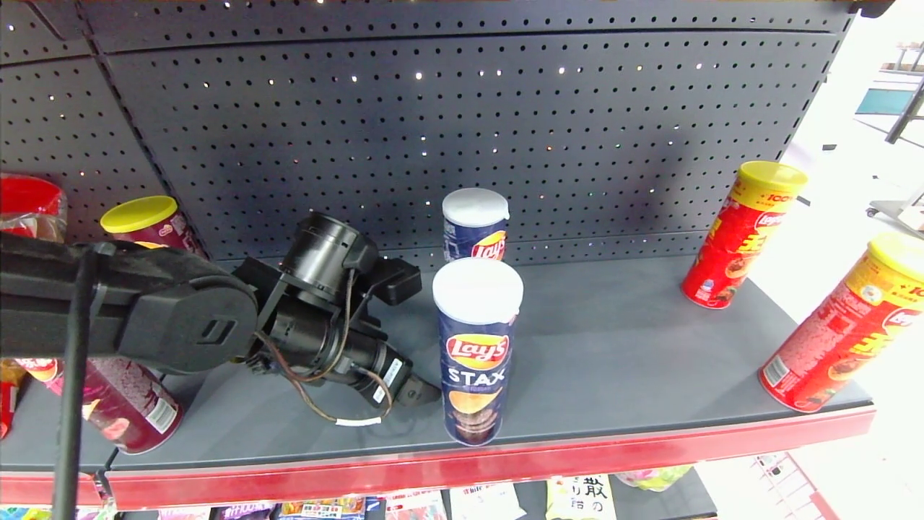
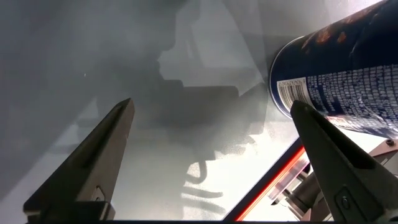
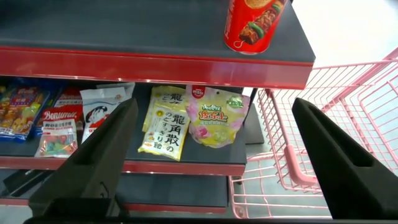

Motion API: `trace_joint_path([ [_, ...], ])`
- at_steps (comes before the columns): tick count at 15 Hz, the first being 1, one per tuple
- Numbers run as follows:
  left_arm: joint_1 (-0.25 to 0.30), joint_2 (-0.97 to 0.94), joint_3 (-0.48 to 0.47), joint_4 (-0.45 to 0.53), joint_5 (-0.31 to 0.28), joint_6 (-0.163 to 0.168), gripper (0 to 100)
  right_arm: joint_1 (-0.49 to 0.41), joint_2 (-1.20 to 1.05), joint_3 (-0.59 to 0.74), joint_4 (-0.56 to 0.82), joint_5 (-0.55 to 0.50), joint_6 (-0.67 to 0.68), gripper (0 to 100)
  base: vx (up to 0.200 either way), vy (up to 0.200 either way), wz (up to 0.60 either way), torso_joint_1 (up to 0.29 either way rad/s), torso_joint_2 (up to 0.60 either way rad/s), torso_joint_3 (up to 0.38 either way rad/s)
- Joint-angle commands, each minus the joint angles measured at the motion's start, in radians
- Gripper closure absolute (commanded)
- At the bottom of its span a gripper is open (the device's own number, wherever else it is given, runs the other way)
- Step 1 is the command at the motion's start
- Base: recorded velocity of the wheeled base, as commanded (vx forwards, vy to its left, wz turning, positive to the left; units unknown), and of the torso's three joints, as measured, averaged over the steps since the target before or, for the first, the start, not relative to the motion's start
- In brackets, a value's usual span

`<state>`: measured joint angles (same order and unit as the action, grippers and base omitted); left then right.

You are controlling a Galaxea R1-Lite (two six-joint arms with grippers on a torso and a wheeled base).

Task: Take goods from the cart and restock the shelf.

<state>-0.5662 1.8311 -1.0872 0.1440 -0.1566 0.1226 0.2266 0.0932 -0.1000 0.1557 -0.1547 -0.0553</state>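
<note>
A blue chip can (image 1: 476,354) with a white lid stands upright near the red front edge of the grey shelf (image 1: 613,375). A second blue can (image 1: 474,225) stands behind it by the back wall. My left gripper (image 1: 419,391) sits low on the shelf just left of the front can. In the left wrist view the left gripper (image 2: 212,106) is open with bare shelf between its fingers, and the blue can (image 2: 348,68) lies just past one fingertip (image 2: 311,124). My right gripper (image 3: 217,102) is open and holds nothing, below the shelf edge near the pink cart (image 3: 323,143).
Two red cans (image 1: 743,231) (image 1: 841,325) stand at the shelf's right end. Maroon cans (image 1: 148,224) (image 1: 130,404) sit at the left, behind and under my left arm. A perforated back wall (image 1: 462,130) closes the shelf. Snack bags (image 3: 168,118) lie on the lower shelf.
</note>
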Motion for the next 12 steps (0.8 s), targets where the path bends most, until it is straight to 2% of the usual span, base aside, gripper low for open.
trace_joint_path([
  [1, -0.001, 0.002, 0.001, 0.000, 0.000, 0.000, 0, 0.000, 0.002, 0.002, -0.001, 0.000, 0.000, 0, 0.000, 0.000, 0.00, 0.000, 0.00, 0.000],
  [12, -0.001, 0.013, 0.003, 0.000, 0.000, -0.001, 0, 0.000, 0.002, 0.002, -0.001, 0.000, 0.002, 0, 0.000, 0.000, 0.00, 0.000, 0.00, 0.000],
])
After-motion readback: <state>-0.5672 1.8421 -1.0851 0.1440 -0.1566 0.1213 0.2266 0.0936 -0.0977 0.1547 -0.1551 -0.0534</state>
